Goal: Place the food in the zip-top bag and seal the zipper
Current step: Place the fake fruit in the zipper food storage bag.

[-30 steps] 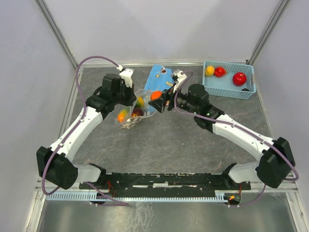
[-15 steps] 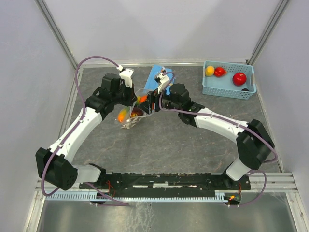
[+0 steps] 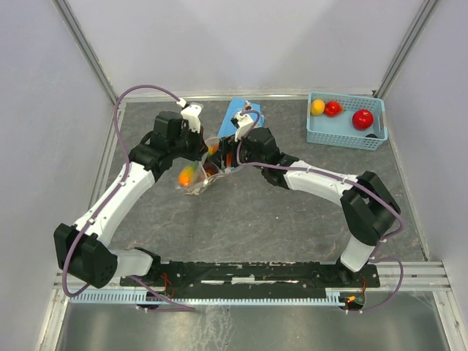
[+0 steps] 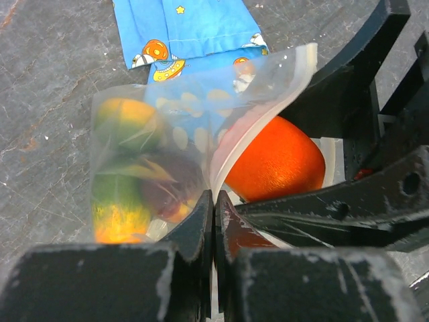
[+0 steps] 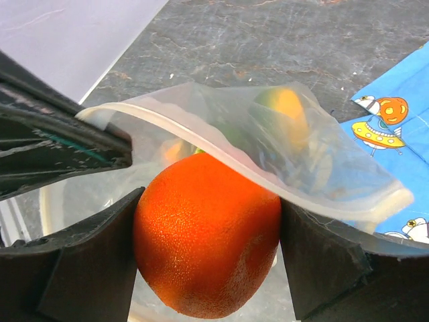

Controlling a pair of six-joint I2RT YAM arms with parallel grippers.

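Pinching bag [image 4: 194,131] rim: left gripper [image 4: 213,204], fingers closed on it. Right gripper [image 5: 204,261] grips orange [image 5: 201,215] at bag mouth, just left of centre in top view. Other fruit [image 4: 120,215] already inside.

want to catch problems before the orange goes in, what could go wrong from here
1. The zip-top bag drapes its upper lip over the orange fruit in the right gripper; pushing on may fold the lip inward.
2. The left gripper pinches only the bag's thin edge; that push might tug it free.
3. The bag already holds other fruits, so the orange could roll back out.
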